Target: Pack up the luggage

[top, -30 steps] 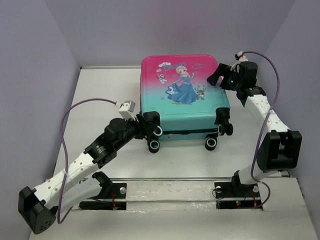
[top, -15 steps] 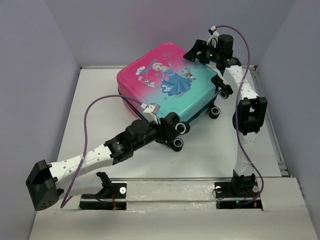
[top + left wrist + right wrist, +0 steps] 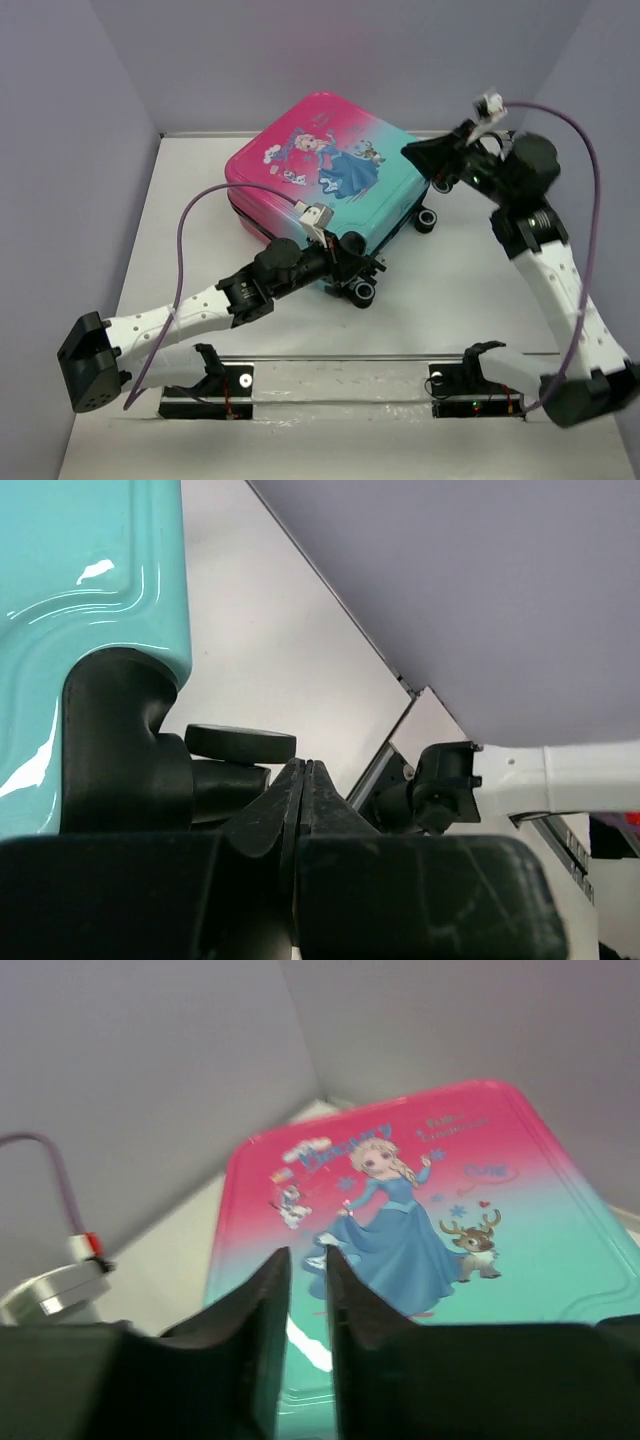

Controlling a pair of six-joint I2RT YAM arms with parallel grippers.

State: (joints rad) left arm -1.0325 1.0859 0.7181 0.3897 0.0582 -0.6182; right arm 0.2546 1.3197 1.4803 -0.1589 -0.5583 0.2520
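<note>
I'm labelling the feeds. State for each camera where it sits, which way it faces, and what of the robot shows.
Top external: above and behind the bases, looking down on the table, the suitcase and both whole arms.
Left wrist: low by the suitcase's teal corner, facing past a wheel; the shut left gripper shows.
Right wrist: above the suitcase, facing its printed top; the right gripper, slightly apart, shows.
Shared: all three see the suitcase.

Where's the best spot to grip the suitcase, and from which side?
Probably a wheel strut at the suitcase's teal end, approached low from the near-right. The closed shell lies flat, broad and smooth, too wide to pinch. The black struts stick out from that end as narrow stubs a gripper can close across.
</note>
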